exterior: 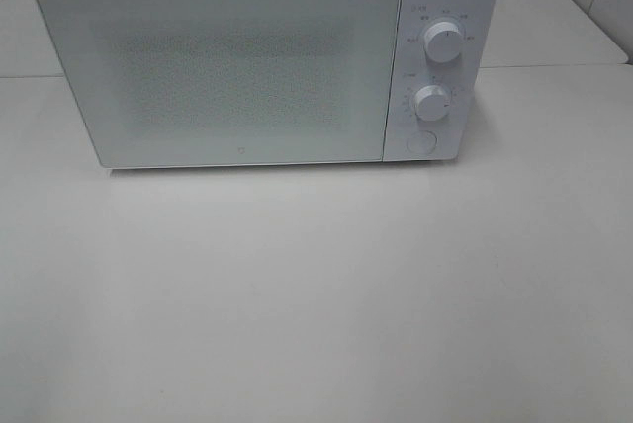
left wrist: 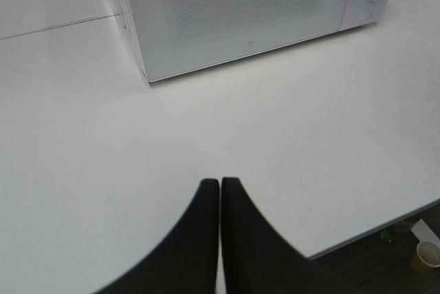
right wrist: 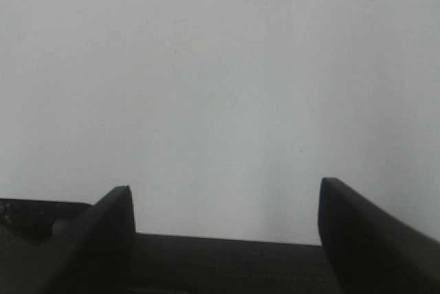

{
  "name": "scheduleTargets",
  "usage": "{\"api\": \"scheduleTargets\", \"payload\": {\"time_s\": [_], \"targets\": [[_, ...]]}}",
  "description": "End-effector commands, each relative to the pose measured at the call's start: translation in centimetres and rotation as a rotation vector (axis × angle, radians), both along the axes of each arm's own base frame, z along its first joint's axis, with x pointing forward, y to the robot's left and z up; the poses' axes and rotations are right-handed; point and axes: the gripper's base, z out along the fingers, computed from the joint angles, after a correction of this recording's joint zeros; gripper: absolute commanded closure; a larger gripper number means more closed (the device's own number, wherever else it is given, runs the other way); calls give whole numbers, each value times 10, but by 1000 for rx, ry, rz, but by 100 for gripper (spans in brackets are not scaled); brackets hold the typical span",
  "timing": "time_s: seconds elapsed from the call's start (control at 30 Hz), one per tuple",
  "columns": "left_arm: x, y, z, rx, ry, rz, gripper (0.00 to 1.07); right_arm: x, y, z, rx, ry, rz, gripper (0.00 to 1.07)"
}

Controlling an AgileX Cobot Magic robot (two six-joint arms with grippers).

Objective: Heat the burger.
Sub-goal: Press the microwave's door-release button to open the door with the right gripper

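My left fingers (left wrist: 199, 239) are pressed together and my right fingers (right wrist: 103, 239) are spread wide, with nothing in either.

The left gripper (left wrist: 220, 185) has its two dark tips touching over the bare white table (left wrist: 103, 136). The right gripper (right wrist: 225, 187) stands wide open over plain tabletop. Ahead of the left gripper sits a white microwave (exterior: 218, 67) with its door (exterior: 213, 151) shut. To the right of the door are two round knobs, upper (exterior: 444, 42) and lower (exterior: 432, 103), above a round button (exterior: 422, 143). I cannot tell where the burger is: the door's frosted window shows nothing behind it.
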Motion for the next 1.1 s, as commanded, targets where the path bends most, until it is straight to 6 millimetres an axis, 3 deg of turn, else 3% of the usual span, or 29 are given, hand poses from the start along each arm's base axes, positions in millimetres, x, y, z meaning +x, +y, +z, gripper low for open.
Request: {"api": "scheduleTargets", "payload": {"time_s": [0.03, 0.43, 1.1], "targets": [[-2, 0, 0, -14, -21, 0, 106, -19, -3, -10, -7, -112, 25, 40], [-2, 0, 0, -14, -21, 0, 106, -71, -12, -8, 45, -475, 23, 40], [-2, 0, 0, -16, -20, -2, 106, -69, -14, -9, -28, -484, 56, 40]]}}
